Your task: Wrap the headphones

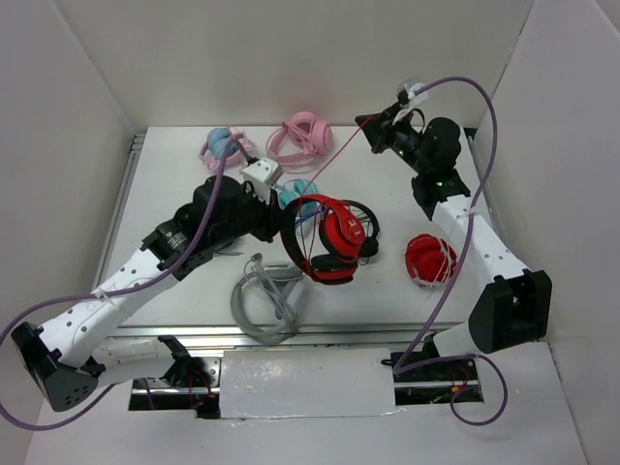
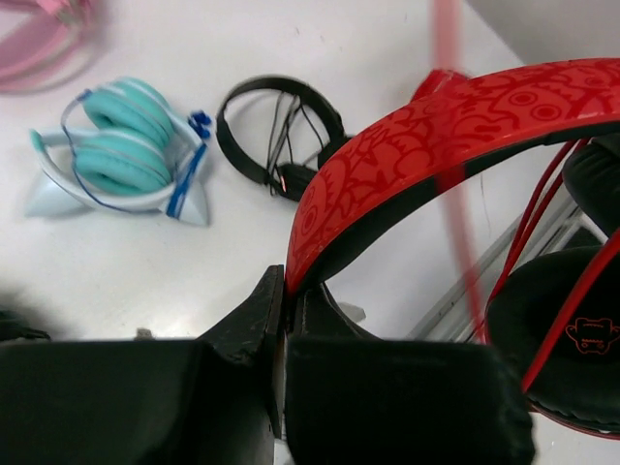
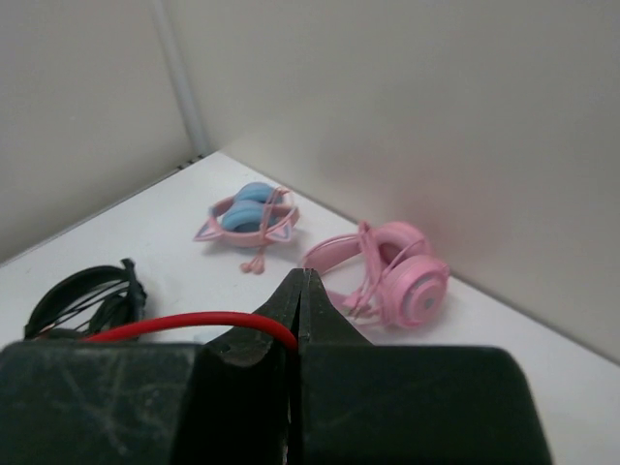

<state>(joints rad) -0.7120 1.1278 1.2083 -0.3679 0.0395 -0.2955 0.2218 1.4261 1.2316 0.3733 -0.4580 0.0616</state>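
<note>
Headphones [image 1: 329, 240] mid-wrap: we should keep the cable [image 1: 334, 150] taut as it goes round the earcups [image 1: 339, 231].
Our left gripper [image 2: 286, 295] is clamped on the headband [image 2: 436, 126], holding the pair up over the middle of the table [image 1: 174, 194]; our right gripper [image 3: 302, 291] is pinched shut on the thin red cable, stretched straight toward the far right.
</note>
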